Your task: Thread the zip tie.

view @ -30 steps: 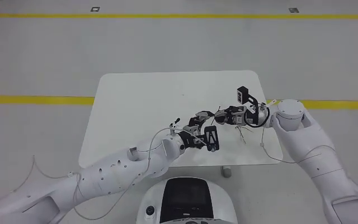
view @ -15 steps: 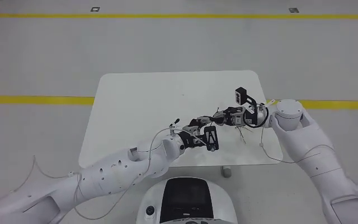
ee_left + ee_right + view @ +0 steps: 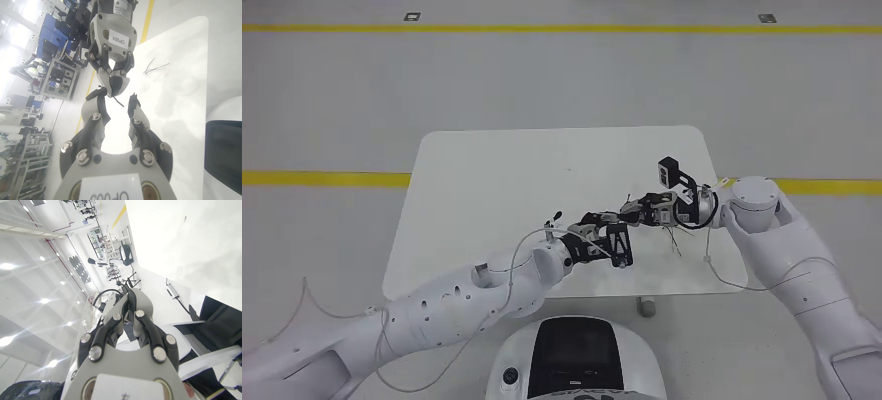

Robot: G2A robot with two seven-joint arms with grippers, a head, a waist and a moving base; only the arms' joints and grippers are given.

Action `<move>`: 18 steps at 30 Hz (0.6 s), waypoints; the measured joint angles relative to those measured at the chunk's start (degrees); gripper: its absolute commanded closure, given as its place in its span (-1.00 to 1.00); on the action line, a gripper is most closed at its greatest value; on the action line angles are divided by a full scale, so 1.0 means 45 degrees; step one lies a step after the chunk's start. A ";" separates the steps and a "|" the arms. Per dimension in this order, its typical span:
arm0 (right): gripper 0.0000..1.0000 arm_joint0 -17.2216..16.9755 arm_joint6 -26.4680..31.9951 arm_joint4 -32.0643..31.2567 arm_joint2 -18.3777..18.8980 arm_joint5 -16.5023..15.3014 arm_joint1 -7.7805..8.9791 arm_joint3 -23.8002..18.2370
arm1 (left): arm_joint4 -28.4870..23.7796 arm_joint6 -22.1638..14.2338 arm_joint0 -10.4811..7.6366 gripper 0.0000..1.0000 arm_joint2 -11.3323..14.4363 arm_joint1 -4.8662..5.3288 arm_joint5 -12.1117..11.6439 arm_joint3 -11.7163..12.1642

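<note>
I count two end effectors, the left end effector (image 3: pixel 115 95) and the right end effector (image 3: pixel 130 294); one desk (image 3: pixel 185 56); one zip tie (image 3: pixel 118 101) pinched in the right; seemingly three loose ties (image 3: pixel 147 71) beyond it.

The right gripper (image 3: pixel 130 294) has its fingers pressed together, no gap between the pads. Beside it spreads the white table (image 3: pixel 179 247), where a small dark speck (image 3: pixel 185 218) lies well in from the edges.

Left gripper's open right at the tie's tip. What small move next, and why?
Probably ease the left gripper forward slightly and close on the zip tie: its free end pokes from the shut right gripper into the gap between the left's open jaws, ungripped.
</note>
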 measured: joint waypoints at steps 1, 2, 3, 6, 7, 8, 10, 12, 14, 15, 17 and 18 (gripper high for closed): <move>1.00 -0.0003 -0.0008 -0.0011 0.0001 0.0005 -0.0002 -0.0014 | 0.0000 0.0002 -0.0002 0.56 0.0001 -0.0003 -0.0001 0.0003; 1.00 -0.0011 -0.0017 -0.0025 0.0002 0.0011 -0.0003 -0.0034 | 0.0000 0.0001 -0.0003 0.58 0.0005 -0.0007 -0.0001 0.0007; 1.00 -0.0019 -0.0024 -0.0034 0.0003 0.0016 -0.0004 -0.0046 | 0.0000 -0.0002 -0.0002 0.58 0.0009 -0.0011 -0.0001 0.0008; 1.00 -0.0047 -0.0028 -0.0057 0.0011 0.0022 -0.0006 -0.0081 | 0.0000 -0.0029 0.0001 0.60 0.0029 -0.0028 0.0001 0.0018; 1.00 -0.0055 -0.0025 -0.0065 0.0015 0.0022 -0.0006 -0.0090 | 0.0000 -0.0037 -0.0002 0.60 0.0035 -0.0032 -0.0003 0.0021; 1.00 -0.0065 -0.0018 -0.0076 0.0018 0.0022 -0.0006 -0.0102 | 0.0000 -0.0047 -0.0010 0.60 0.0040 -0.0037 -0.0011 0.0025; 1.00 -0.0080 -0.0002 -0.0092 0.0022 0.0023 -0.0007 -0.0124 | 0.0000 -0.0062 -0.0021 0.64 0.0048 -0.0044 -0.0013 0.0032; 1.00 -0.0096 0.0025 -0.0119 0.0024 0.0027 -0.0007 -0.0155 | 0.0000 -0.0082 -0.0033 0.70 0.0064 -0.0052 -0.0007 0.0037; 1.00 -0.0112 0.0055 -0.0140 0.0036 0.0027 -0.0004 -0.0187 | 0.0000 -0.0104 -0.0053 0.82 0.0089 -0.0060 -0.0003 0.0041; 1.00 -0.0119 0.0069 -0.0147 0.0044 0.0025 -0.0001 -0.0199 | 0.0000 -0.0114 -0.0063 0.84 0.0101 -0.0062 -0.0003 0.0044; 1.00 -0.0138 0.0100 -0.0166 0.0069 0.0023 0.0005 -0.0222 | 0.0000 -0.0139 -0.0087 0.90 0.0128 -0.0068 0.0002 0.0050; 1.00 -0.0144 0.0118 -0.0176 0.0076 0.0023 0.0008 -0.0233 | 0.0000 -0.0147 -0.0096 0.90 0.0140 -0.0071 0.0008 0.0053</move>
